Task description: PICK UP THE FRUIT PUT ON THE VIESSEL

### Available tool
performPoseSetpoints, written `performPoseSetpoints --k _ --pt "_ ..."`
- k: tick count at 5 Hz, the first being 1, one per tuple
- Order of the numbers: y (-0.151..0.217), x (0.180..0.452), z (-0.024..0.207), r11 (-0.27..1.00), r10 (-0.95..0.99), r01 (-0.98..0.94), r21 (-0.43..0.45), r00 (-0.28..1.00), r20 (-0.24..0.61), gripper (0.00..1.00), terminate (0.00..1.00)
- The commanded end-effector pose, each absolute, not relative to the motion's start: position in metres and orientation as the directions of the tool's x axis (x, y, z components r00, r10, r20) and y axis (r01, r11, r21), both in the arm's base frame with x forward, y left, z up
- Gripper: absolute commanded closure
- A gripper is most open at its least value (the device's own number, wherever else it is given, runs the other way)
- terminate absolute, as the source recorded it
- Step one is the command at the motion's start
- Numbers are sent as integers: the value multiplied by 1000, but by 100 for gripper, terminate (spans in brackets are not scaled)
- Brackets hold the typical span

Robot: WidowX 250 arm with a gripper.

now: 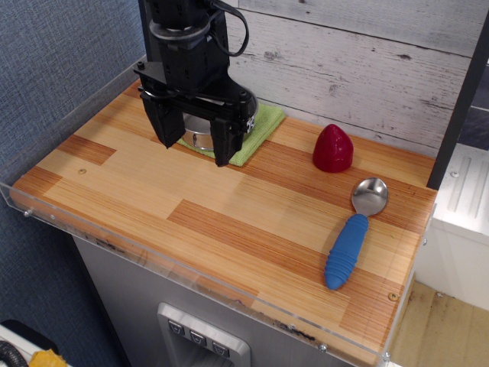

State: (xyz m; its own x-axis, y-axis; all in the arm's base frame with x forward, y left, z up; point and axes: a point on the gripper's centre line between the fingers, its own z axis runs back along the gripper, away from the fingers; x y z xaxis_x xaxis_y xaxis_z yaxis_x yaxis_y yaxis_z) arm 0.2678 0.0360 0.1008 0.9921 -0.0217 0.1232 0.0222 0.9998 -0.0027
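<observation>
The red fruit stands upright on the wooden table near the back wall, right of centre. The steel vessel sits on a green cloth at the back left; only a small part of it shows between the gripper's fingers, the rest is hidden by the arm. My black gripper hangs over the vessel, well left of the fruit, with its two fingers spread apart and nothing between them.
A metal spoon with a blue handle lies on the right side of the table, in front of the fruit. A clear plastic rim runs along the table's front and left edges. A whitewashed plank wall stands behind.
</observation>
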Motion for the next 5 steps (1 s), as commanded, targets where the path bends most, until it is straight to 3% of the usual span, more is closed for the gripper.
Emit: performPoseSetpoints --k 1,3,5 --pt "36 268 101 1000 -22 22 -3 992 123 0 0" --pt "9 321 93 997 -26 42 -62 971 238 0 0" --pt "-24 382 77 996 -44 62 -61 963 266 0 0"
